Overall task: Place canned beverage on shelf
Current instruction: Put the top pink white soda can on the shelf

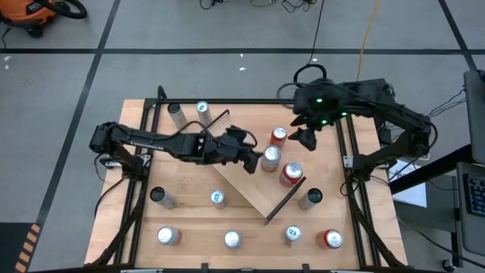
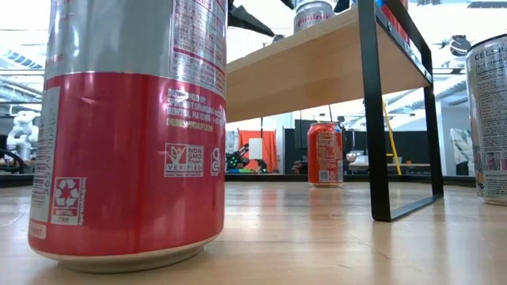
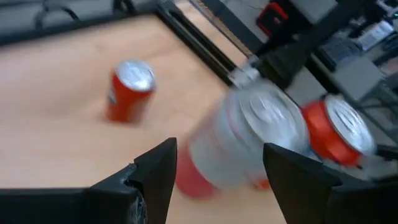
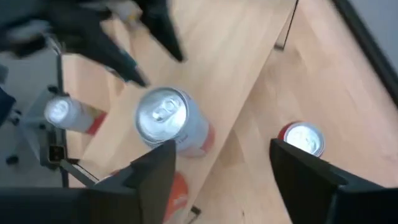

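Note:
The shelf point(image 1: 250, 189) is a light-wood board with black end rails, lying aslant in the middle of the table. A silver can with a red base point(image 1: 270, 158) stands upright on its bottom near the shelf's right edge point(image 4: 166, 119). My left gripper point(image 1: 256, 161) is open just left of this can, its fingertips a little short of it. In the left wrist view the can point(image 3: 255, 130) shows beyond the gap between the fingers. My right gripper point(image 1: 303, 138) hangs open above the table, a little beyond and to the right of the can, with nothing between its fingers point(image 4: 230, 180).
A red can point(image 1: 292, 173) stands close beside the silver one, and another red can point(image 1: 279, 135) stands on the table below my right gripper. Several more cans stand around the table, some along its near edge point(image 1: 232, 240). Black frame rails point(image 1: 350, 163) run along both sides.

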Robot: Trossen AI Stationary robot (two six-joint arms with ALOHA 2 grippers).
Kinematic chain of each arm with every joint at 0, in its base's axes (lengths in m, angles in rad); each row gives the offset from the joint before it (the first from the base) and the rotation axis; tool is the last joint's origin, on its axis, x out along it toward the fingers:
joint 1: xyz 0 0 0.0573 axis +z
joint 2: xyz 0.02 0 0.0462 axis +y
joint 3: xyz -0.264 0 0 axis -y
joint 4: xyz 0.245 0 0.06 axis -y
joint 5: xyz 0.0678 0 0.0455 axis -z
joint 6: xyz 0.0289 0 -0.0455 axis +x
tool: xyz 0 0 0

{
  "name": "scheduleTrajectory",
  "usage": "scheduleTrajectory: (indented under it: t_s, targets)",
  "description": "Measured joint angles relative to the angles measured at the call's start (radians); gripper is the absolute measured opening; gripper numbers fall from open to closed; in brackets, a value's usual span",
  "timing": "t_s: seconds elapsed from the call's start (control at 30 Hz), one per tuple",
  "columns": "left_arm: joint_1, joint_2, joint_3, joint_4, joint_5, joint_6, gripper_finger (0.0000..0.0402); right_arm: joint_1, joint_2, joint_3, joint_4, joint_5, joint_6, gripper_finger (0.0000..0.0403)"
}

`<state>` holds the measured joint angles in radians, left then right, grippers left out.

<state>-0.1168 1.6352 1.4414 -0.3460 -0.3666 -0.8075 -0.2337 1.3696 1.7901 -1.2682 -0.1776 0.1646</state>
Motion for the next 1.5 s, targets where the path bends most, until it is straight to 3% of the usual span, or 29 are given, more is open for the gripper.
scheduleTrajectory:
  t_s: [0.27,0.7,1.1,1.5]
  targets:
    - [-0.089,0.0,0.0,-0.041,-0.016,-0.068,0.0241,0.0,0.113,0.0,-0.067,-0.001,-0.019,0.0157]
    - [-0.049,0.049,-0.001,0.007,-0.057,-0.017,0.0241,0.0,0.183,-0.004,-0.097,-0.006,-0.047,0.0083]
    - [-0.015,0.049,-0.001,0.025,-0.054,0.029,0.0241,0.015,0.183,-0.004,-0.105,-0.085,-0.021,0.0067]
    - [-0.013,0.048,-0.001,0.023,-0.051,0.031,0.0241,0.062,0.182,-0.004,-0.11,-0.085,0.002,0.0067]
